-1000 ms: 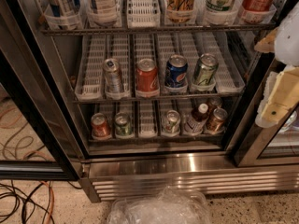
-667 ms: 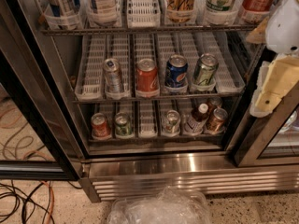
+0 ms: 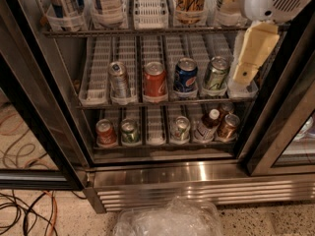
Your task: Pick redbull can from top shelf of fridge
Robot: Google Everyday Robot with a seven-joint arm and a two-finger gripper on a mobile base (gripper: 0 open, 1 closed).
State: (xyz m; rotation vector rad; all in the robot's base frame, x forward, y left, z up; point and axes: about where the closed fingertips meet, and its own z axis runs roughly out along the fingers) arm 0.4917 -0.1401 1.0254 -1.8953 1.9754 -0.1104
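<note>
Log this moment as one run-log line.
stage: approach | redbull can: upright, left of red can, untouched | gripper: upper right, at fridge opening, apart from redbull can | fridge: open

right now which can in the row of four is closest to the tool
The green can, at the row's right end next to the blue can; the tool hangs just right of it.

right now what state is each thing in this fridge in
slim silver-and-blue redbull can: upright, untouched, on the middle wire rack
short red can: upright, right beside it
short blue pepsi can: upright
stainless-base glass-door fridge: open
white-and-cream gripper: upper right, apart from the redbull can
</note>
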